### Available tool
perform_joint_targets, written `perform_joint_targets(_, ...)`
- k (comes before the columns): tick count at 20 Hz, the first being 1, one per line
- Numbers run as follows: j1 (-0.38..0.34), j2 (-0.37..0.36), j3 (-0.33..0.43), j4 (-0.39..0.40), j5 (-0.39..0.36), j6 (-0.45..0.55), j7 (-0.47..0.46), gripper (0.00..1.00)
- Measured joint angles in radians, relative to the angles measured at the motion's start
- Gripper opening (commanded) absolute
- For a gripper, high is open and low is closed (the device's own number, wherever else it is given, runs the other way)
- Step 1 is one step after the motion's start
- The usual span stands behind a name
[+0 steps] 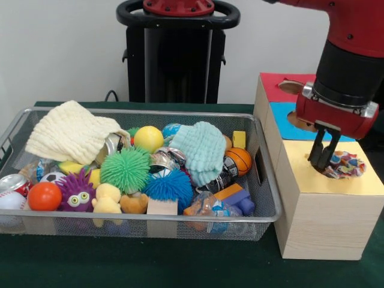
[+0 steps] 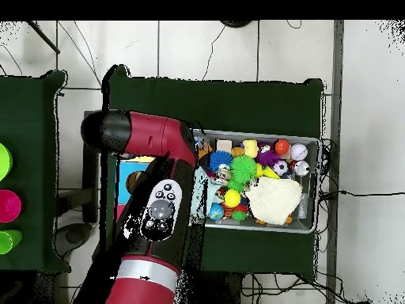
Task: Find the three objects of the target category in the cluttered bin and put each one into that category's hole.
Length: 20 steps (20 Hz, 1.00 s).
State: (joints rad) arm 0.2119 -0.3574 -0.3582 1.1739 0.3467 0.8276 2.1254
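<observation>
**My claw over the yellow hole, wrapper beneath it**

In the front view, a wide, shallow silver wire-mesh tray (image 1: 267,180) fills the left and middle of the dark green table (image 1: 150,264). At its far left corner lies a cream knitted cloth (image 1: 72,133). Near the left front sit a red and white drink can (image 1: 12,183) and a smooth orange ball (image 1: 44,196), with a purple spiky ball with googly eyes (image 1: 76,192) just beside it. Further right are a green spiky rubber ball (image 1: 125,170), a yellow smooth ball (image 1: 148,138) behind it, and a blue spiky ball (image 1: 168,186). A pale mint knitted cloth (image 1: 201,150) lies over the middle-right, with a small orange basketball (image 1: 239,160) to its right. At the tray's near right corner lies a clear crinkly plastic wrapper with coloured print (image 1: 211,207).

Right of the tray stands a long pale wooden box (image 1: 324,222), touching or just beside the tray's right end. Its top runs red at the far end, then blue, then yellow nearest, each with a hole. My black claw (image 1: 321,157) hangs over the yellow section, its two fingers (image 1: 314,155) closed together and pointing down at the hole's left edge. A crumpled shiny wrapper with multicoloured dots (image 1: 345,165) sits in that hole, just beside my fingertips; I cannot tell if I touch it.

In the overhead view, my red and black arm (image 2: 158,198) covers the box.
</observation>
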Motion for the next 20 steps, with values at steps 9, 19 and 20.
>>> perform_joint_targets(9,-0.016,-0.055,0.000,0.000,-0.021,0.014,0.000,0.00)
perform_joint_targets(19,-0.011,-0.111,0.000,0.000,-0.024,0.021,0.000,0.00)
perform_joint_targets(20,-0.009,-0.112,-0.001,0.000,-0.024,0.022,0.000,0.00)
